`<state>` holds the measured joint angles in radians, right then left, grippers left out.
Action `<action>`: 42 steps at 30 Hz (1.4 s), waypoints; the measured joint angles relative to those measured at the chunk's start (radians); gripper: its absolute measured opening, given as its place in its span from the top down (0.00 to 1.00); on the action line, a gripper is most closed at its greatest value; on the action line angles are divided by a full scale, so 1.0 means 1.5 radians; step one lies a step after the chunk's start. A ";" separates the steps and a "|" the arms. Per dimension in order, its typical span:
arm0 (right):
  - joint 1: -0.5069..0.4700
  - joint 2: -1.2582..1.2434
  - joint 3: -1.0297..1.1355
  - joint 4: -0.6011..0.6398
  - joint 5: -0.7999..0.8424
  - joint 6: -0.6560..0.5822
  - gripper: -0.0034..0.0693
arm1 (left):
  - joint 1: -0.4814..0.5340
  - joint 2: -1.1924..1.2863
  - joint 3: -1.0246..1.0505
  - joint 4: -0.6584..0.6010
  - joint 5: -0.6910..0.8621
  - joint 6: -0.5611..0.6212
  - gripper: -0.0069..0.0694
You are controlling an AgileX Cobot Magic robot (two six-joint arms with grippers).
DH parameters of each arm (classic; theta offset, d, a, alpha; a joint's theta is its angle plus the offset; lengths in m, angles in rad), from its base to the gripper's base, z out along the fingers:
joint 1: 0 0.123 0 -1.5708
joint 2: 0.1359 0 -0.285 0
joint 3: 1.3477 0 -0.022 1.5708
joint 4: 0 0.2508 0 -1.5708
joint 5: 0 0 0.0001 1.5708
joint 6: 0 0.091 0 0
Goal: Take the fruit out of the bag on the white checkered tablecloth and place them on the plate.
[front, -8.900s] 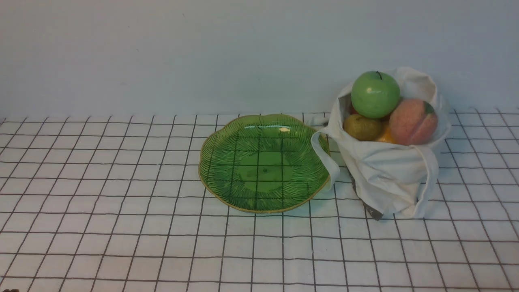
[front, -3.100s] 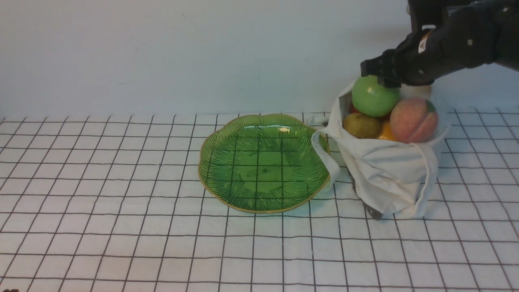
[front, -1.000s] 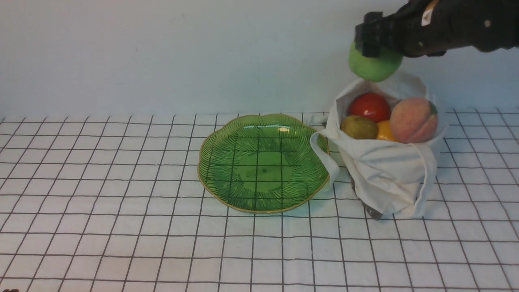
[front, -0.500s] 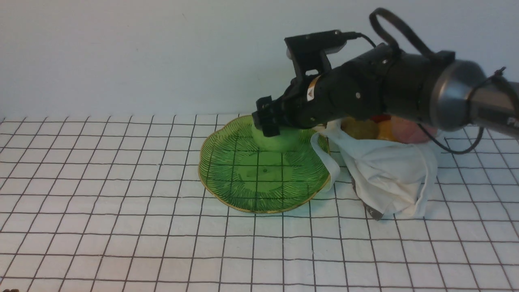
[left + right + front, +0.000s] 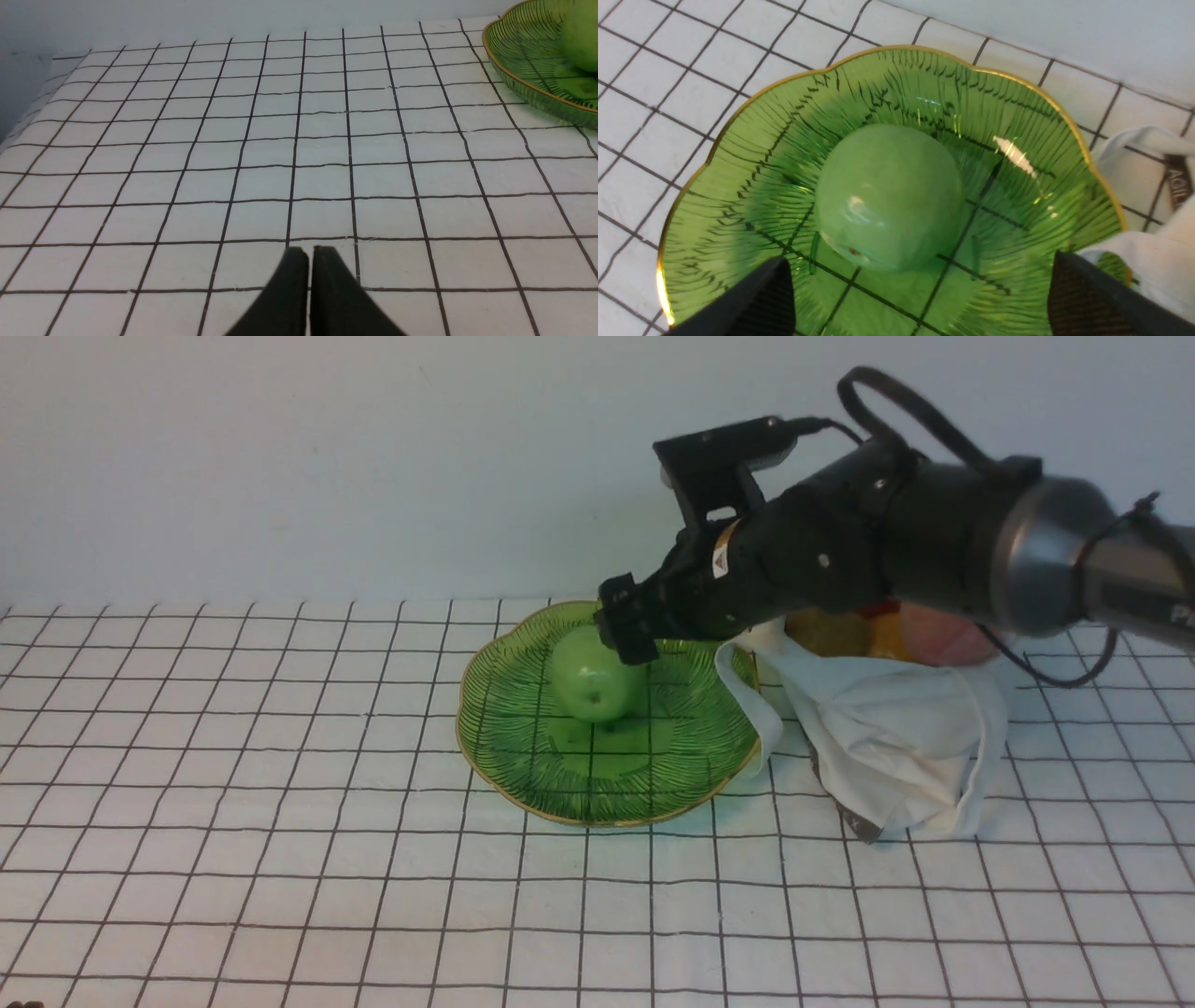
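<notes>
The green apple [image 5: 592, 681] lies on the green plate [image 5: 504, 747], free of any grip; it also shows in the right wrist view [image 5: 887, 196] on the plate [image 5: 1017, 154]. My right gripper [image 5: 627, 627] hangs open just above the apple's far side, its fingers [image 5: 761, 298] wide apart. The white bag [image 5: 896, 747] stands right of the plate, partly behind my right arm; a pear [image 5: 826, 630], orange-yellow fruit [image 5: 885, 633], red fruit [image 5: 876, 609] and peach [image 5: 938, 637] peek out. My left gripper [image 5: 310, 252] is shut, low over the checkered tablecloth [image 5: 233, 140].
A bag handle [image 5: 747, 695] drapes over the plate's right rim. A pale wall rises just behind plate and bag. The plate's edge [image 5: 523, 88] and apple [image 5: 581, 37] show far off in the left wrist view.
My right gripper carried the apple from above the bag down to the plate, then opened and let it go; the apple now rests on the plate. The left gripper shows no change.
</notes>
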<state>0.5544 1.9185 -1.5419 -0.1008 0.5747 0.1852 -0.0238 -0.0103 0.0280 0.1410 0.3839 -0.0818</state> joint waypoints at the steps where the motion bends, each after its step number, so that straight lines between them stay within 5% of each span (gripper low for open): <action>1: 0.000 -0.041 -0.013 -0.014 0.046 -0.002 0.08 | 0.000 0.000 0.000 0.000 0.000 0.000 0.92; 9: 0.000 -0.210 -0.112 -0.053 0.264 -0.005 0.52 | 0.000 0.000 0.000 0.000 0.000 0.000 0.92; 10: 0.000 -0.254 -0.127 -0.066 0.331 -0.007 0.69 | 0.000 0.000 0.000 0.000 0.000 0.000 0.92; 14: 0.000 -0.345 -0.132 -0.094 0.442 -0.007 0.92 | 0.000 0.000 0.000 0.000 0.000 0.000 0.92; 24: 0.000 -0.610 0.079 -0.109 0.459 0.029 0.97 | 0.000 0.000 0.000 0.000 0.000 0.000 0.92; 31: 0.000 -0.793 0.431 -0.114 0.175 0.078 0.97 | 0.000 0.000 0.000 0.000 0.000 0.000 0.92; 34: 0.000 -0.836 0.595 -0.142 -0.067 0.080 0.97 | 0.000 0.000 0.000 0.000 0.000 0.000 0.92; 42: 0.000 -0.853 0.714 -0.162 -0.327 0.081 0.97 | 0.000 0.000 0.000 0.000 0.000 0.000 0.92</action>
<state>0.5544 0.6384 -0.4706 -0.3432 0.0836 0.3074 -0.0238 -0.0103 0.0280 0.1410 0.3842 -0.0818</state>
